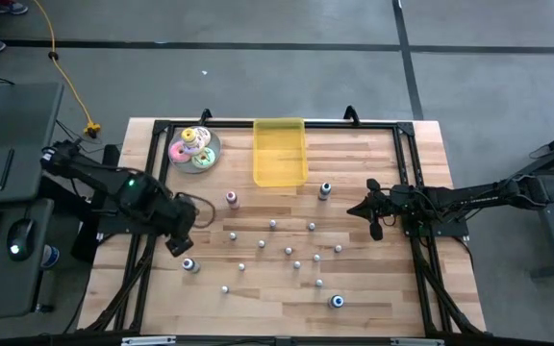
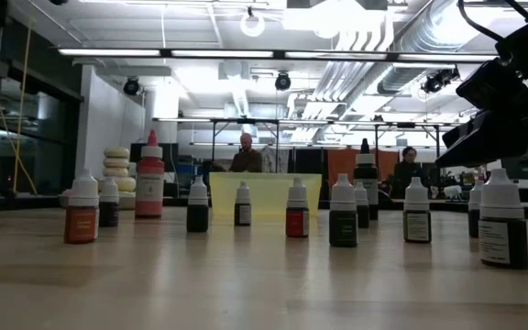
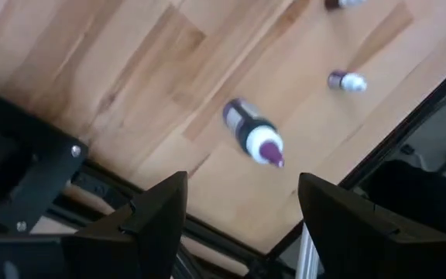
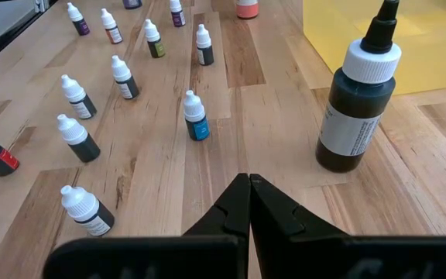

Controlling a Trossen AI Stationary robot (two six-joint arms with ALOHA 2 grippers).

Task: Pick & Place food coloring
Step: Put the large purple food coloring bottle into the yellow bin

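Observation:
Many small food coloring bottles stand upright on their bases across the wooden table (image 1: 392, 288). My left gripper (image 1: 177, 242) hangs open above the table's near left part, pointing steeply down. A dark-bodied bottle with a white cap and purple tip (image 3: 254, 139) stands on the wood beyond its fingers (image 3: 161, 209), apart from them; in the high view this bottle (image 1: 189, 265) is just nearer the front edge. My right gripper (image 4: 248, 186) is shut and waits at the table's right (image 1: 359, 209), with a larger dark bottle (image 4: 356, 108) standing ahead of it.
A yellow rectangular tray (image 1: 279, 152) lies at the far middle. Beside it on the left is a plate of pastel donuts (image 1: 194, 147). A pink bottle (image 1: 231, 199) and a blue-capped one (image 1: 337, 302) stand apart from the cluster. Black frame rails (image 1: 152, 183) border the table.

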